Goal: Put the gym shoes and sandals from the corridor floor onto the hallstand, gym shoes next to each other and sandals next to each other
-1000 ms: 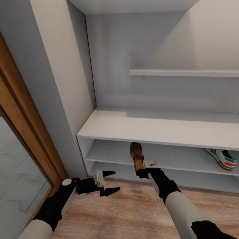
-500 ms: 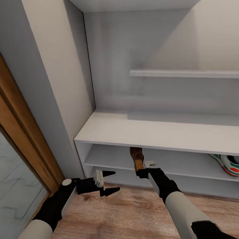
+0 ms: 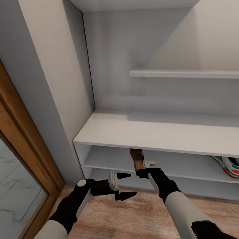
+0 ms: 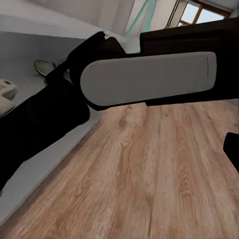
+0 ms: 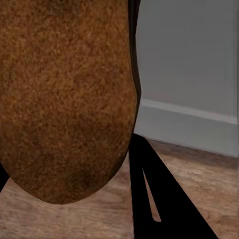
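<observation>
Sandal (image 3: 136, 158) pinched in the right tool (image 3: 143, 170), toe poked into the rack's (image 3: 159, 134) upper opening, seemingly for sliding onto that shelf. Sneaker (image 3: 229, 165) already shelved far right. Left tool (image 3: 123, 186) spread, empty, low over the floor (image 3: 132, 215).

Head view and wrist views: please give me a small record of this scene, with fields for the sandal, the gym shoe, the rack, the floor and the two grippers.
sandal: brown sandal, held at the front of the rack's upper open shelf
gym shoe: one gym shoe on the same shelf level, far to the robot's right, partly cut by the picture's edge
rack: white hallstand, flat top bare
floor: wood-plank corridor floor
right gripper: right gripper, shut on the sandal
left gripper: left gripper, open, holding nothing, above the floor before the rack
</observation>
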Available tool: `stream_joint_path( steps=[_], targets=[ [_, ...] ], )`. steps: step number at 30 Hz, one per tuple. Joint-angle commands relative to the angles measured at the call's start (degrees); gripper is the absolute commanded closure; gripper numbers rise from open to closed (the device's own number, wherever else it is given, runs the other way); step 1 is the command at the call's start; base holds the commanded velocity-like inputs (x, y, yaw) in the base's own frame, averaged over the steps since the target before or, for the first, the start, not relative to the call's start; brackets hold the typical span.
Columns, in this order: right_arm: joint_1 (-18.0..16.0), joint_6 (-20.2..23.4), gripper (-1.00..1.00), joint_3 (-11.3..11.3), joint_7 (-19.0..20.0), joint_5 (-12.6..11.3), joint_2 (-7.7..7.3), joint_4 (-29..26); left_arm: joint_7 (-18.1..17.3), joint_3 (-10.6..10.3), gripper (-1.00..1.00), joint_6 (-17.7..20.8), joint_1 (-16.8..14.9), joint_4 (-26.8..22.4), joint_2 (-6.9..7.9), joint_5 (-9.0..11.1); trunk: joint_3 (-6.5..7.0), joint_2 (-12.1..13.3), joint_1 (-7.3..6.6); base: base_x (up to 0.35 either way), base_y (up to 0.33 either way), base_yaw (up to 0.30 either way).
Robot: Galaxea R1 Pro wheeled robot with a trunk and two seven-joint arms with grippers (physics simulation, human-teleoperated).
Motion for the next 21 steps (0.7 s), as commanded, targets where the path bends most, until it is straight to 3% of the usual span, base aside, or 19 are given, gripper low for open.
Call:
stream_joint_path(
  steps=[1,21],
  targets=[
    [0.0,0.4,1.0,0.1,0.1,0.1,-0.01,-0.1,-0.1,-0.1,-1.0,0.1,0.0,0.0,-0.09,0.2,-0.05,0.0,0.01,0.275,-0.067,0.0],
    [0.0,0.4,1.0,0.1,0.1,0.1,-0.01,-0.1,-0.1,-0.1,-1.0,0.1,0.0,0.1,-0.27,0.2,-0.05,0.0,0.01,0.1,-0.011,0.0]
  ],
)
